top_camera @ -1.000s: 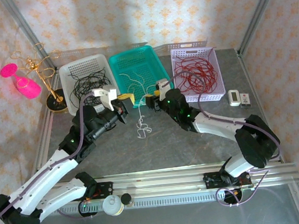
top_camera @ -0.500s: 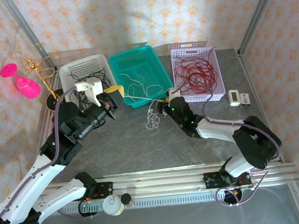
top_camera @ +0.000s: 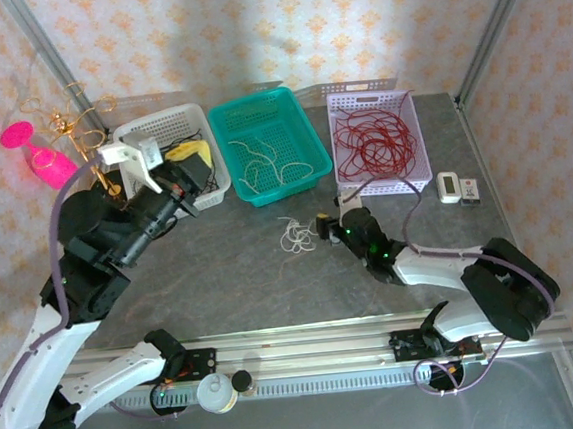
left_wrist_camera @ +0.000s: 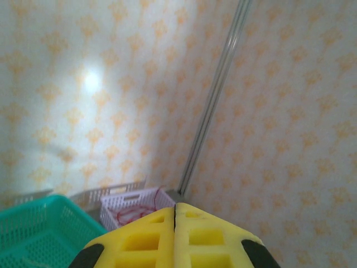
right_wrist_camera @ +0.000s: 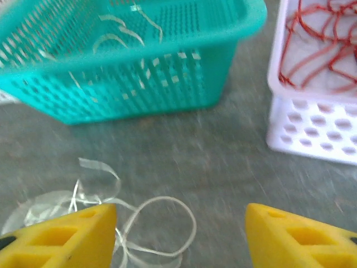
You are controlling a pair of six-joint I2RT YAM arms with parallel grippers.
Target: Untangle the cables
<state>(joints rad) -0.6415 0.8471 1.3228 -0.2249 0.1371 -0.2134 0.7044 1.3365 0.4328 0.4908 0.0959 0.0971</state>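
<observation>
The right fingers (right_wrist_camera: 67,234), two yellow pads, are spread apart and released low over the grey table (right_wrist_camera: 223,162), gripping nothing. One loose white cable (right_wrist_camera: 129,211) lies in loops on the table between them. Part of it runs under one pad and off the bottom edge of the wrist view, so its full shape cannot be made out. The left fingers (left_wrist_camera: 212,240) are clenched pad against pad with nothing seen between them. From above they hang over the white plastic basket (top_camera: 158,117) and hide part of it.

Three baskets stand in a row at the back. The white one holds thin black cables (top_camera: 155,151), the teal plastic basket (top_camera: 289,187) in the middle holds a few white strands (top_camera: 262,166), and the lilac plastic basket (top_camera: 384,186) holds a heap of red cables (top_camera: 371,142).

The overhead view puts the loose white cable just left of the right fingers, near the teal basket's front but apart from it. The right wrist view is blurred and shows the teal wall and a lilac corner close up. The left wrist view faces patterned wallpaper, with the teal and lilac baskets cut off at its bottom edge.

The overhead view adds a gold wire stand (top_camera: 63,122) and a bright pink plastic thing (top_camera: 51,167), its shape hard to read, at the far left. It also shows two small white devices (top_camera: 450,188) at the right.
</observation>
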